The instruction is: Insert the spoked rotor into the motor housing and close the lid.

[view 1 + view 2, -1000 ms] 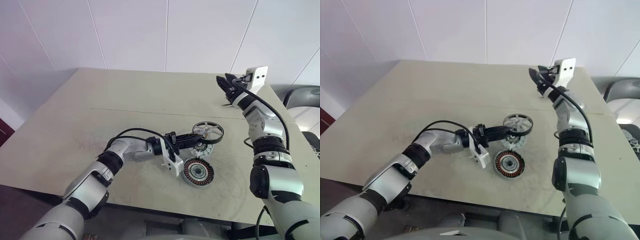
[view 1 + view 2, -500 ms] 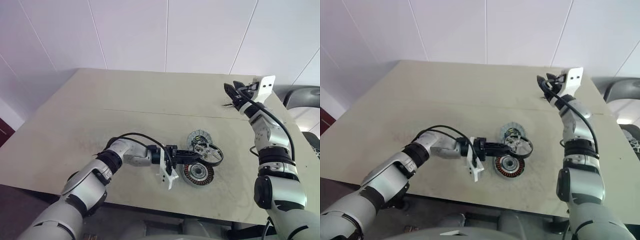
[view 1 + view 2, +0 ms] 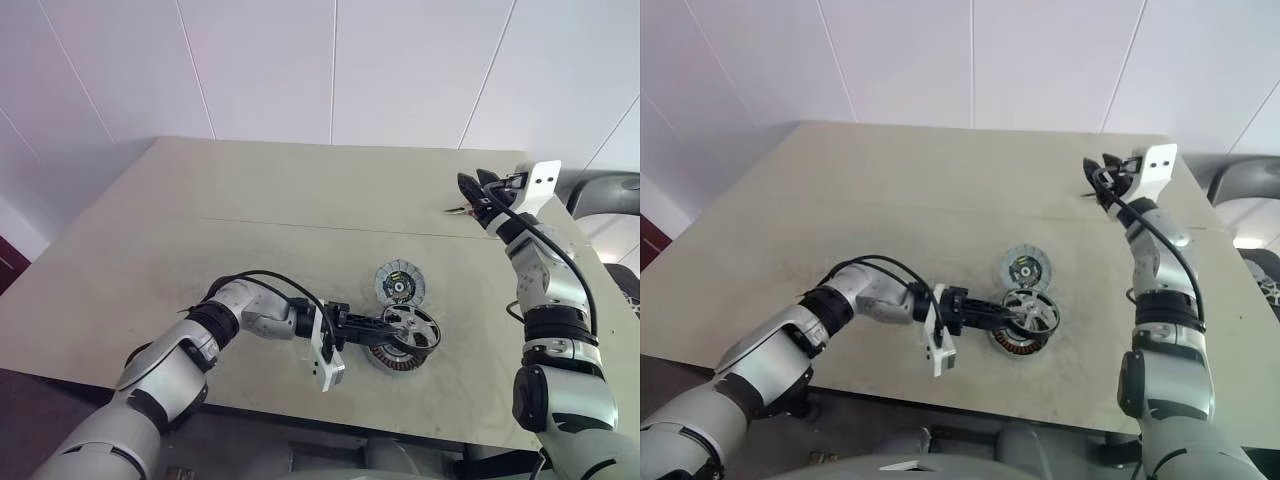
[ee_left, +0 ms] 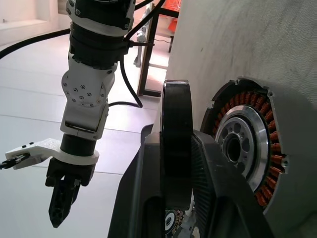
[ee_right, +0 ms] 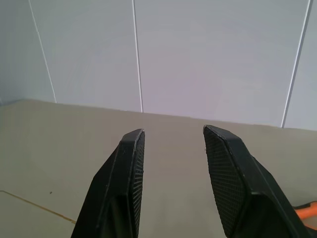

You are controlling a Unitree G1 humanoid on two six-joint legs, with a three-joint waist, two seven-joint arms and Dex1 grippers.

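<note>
My left gripper (image 3: 396,328) is shut on the spoked rotor (image 3: 412,330), a silver wheel with a dark rim. It holds the rotor tilted just above the motor housing (image 3: 392,356), which lies near the table's front edge with its copper windings (image 4: 237,106) facing up. In the left wrist view the rotor (image 4: 176,148) is edge-on between the fingers, close beside the housing (image 4: 250,148). The lid (image 3: 400,282), a pale grey segmented disc with a greenish centre, lies flat just behind them. My right gripper (image 3: 468,182) is raised at the far right, open and empty, its fingers (image 5: 128,178) spread.
The beige table (image 3: 250,200) stretches wide to the left and back. A small orange-tipped object (image 5: 306,210) lies on the table near the right gripper. A grey curved object (image 3: 600,190) stands beyond the table's right edge.
My left gripper carried the rotor down and toward the table's front, from over the lid to just above the housing. The right arm drew a little to the right.
</note>
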